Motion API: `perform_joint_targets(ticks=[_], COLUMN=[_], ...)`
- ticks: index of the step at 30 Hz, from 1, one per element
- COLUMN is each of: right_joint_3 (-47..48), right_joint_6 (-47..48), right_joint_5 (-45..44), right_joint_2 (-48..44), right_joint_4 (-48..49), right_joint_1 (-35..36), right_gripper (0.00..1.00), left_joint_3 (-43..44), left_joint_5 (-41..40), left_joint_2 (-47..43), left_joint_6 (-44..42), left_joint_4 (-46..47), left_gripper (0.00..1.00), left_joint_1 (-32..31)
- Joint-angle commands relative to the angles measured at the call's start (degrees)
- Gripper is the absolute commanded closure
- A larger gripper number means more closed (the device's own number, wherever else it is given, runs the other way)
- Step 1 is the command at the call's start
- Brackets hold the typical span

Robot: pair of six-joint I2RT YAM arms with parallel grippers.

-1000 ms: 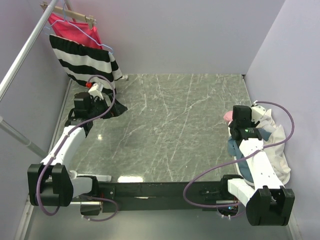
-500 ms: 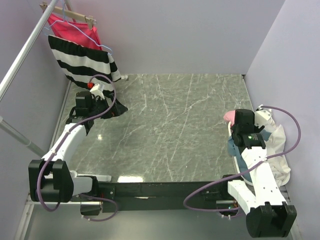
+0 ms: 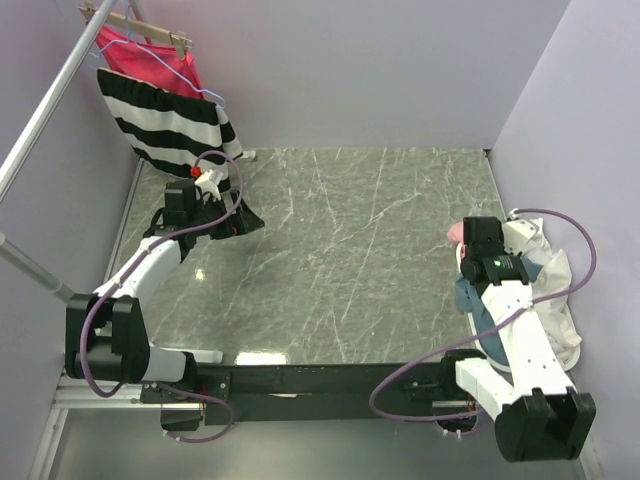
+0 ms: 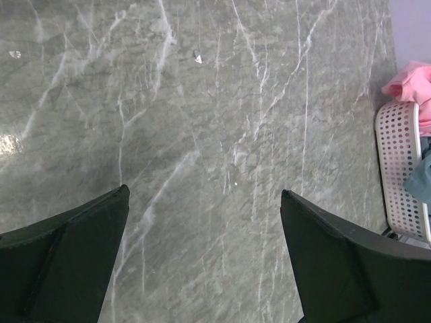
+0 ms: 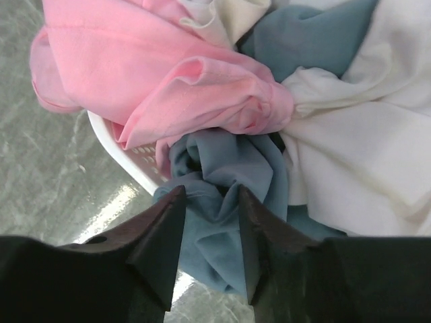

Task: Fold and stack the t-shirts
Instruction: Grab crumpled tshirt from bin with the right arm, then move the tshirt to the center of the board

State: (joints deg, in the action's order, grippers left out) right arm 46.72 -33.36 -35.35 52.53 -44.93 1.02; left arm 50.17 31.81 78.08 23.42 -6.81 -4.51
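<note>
1. Table (image 3: pixel 350 250) is dark grey-green marble-look stuff with white veins. It fills the whole gap between the left fingers (image 4: pixel 67 256).
2. Walls (image 3: pixel 350 70) are plain pale lilac, at the back and on both sides.
3. Metal rack (image 3: pixel 50 100) slants up the wall, off to the left past those fingers.
4. Bright glare (image 4: pixel 8 144) sits on the table ahead of the left-hand finger.
</note>
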Motion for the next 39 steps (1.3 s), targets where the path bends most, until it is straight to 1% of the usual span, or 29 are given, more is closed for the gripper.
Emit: perform_joint_targets(ticks=[1,2,5,6,8,10,12,13,15,16,19,20,22,23,24,26,27,29,30,32,35,36,37,39], right_joint_3=[2.1,2.0,1.3,1.1,1.3,2.3,4.3,6.9,11.3,13.0,19.8,21.4,26.4,27.9,31.8,35.4,39.2,42.6,46.1,49.3,55.5,59.2,60.9,63.6], right_joint_6=[0.1,0.1,0.6,0.8,1.8,4.3,5.6,6.1,7.9,8.6,10.8,11.4,12.6,12.9,13.5,13.6,14.0,14.0,14.1,13.7,12.1,11.5,10.8,8.1], right_joint_5=[0.7,1.1,2.6,2.9,3.6,8.0,10.4,13.4,17.1,21.1,26.2,29.8,32.7,36.5,37.5,40.3,42.0,45.0,46.9,48.1,55.7,58.6,64.6,68.7], right_joint_2=[4.3,5.2,5.2,5.0,3.6,0.0,-3.0,-6.0,-8.8,-10.5,-11.8,-11.8,-11.1,-10.8,-9.6,-8.4,-6.8,-5.1,-3.2,-1.2,2.9,5.7,7.0,9.6], right_joint_4=[-0.7,-0.4,2.3,2.9,4.5,6.2,7.6,8.3,10.9,11.5,12.9,13.7,15.3,15.9,16.1,17.2,17.6,19.2,19.3,19.8,21.8,22.0,23.0,25.1], right_joint_1=[0.5,0.5,0.5,0.5,0.9,1.5,3.3,3.8,5.0,5.2,5.5,5.5,5.5,5.5,5.5,5.5,5.5,5.5,5.5,5.5,5.6,5.5,5.5,5.6], right_gripper=[0.64,0.69,0.93,1.0,1.0,1.0,1.0,1.0,1.0,1.0,1.0,1.0,1.0,1.0,1.0,1.0,1.0,1.0,1.0,1.0,1.0,1.0,1.0,1.0], left_joint_3=[2.6,2.5,2.6,2.6,2.6,2.5,2.5,2.5,2.2,2.0,1.2,0.7,0.2,-0.2,-0.3,-0.5,-0.6,-0.4,-0.5,-0.4,-0.7,-0.8,-1.0,-1.1], left_joint_5=[0.6,0.4,0.0,0.0,-0.3,-0.8,-1.0,-1.1,-1.1,-1.1,-1.8,-2.6,-3.0,-3.6,-4.0,-4.0,-4.0,-3.8,-3.8,-3.6,-3.9,-4.3,-4.9,-5.6], left_joint_2=[0.1,0.1,0.2,0.1,0.0,-0.2,0.0,0.0,0.0,0.0,-0.6,-1.3,-2.1,-2.8,-3.1,-3.6,-3.7,-3.5,-3.3,-2.8,-2.7,-2.6,-2.8,-3.1], left_joint_6=[-1.8,-1.9,-2.1,-2.2,-2.2,-2.2,-2.2,-2.2,-1.7,-1.5,0.1,1.1,2.1,3.1,3.7,4.9,5.1,5.7,5.8,5.9,6.5,6.6,6.9,7.3], left_joint_4=[0.2,0.1,-0.3,-0.3,-0.2,0.0,0.0,0.0,0.9,1.4,3.5,4.1,6.2,6.4,6.5,8.8,9.2,9.4,9.5,9.8,10.4,10.4,10.6,10.9], left_gripper=[0.01,0.01,0.01,0.01,0.01,0.01,0.0,0.01,0.01,0.01,0.01,0.0,0.01,0.01,0.01,0.01,0.01,0.01,0.01,0.01,0.01,0.01,0.0,0.01], left_joint_1=[-0.5,-0.6,-0.7,-0.7,-0.7,-0.7,-0.7,-0.7,-0.8,-0.8,-0.9,-0.9,-1.0,-1.0,-1.0,-1.0,-1.0,-1.0,-1.0,-1.1,-1.1,-1.1,-1.1,-1.1])
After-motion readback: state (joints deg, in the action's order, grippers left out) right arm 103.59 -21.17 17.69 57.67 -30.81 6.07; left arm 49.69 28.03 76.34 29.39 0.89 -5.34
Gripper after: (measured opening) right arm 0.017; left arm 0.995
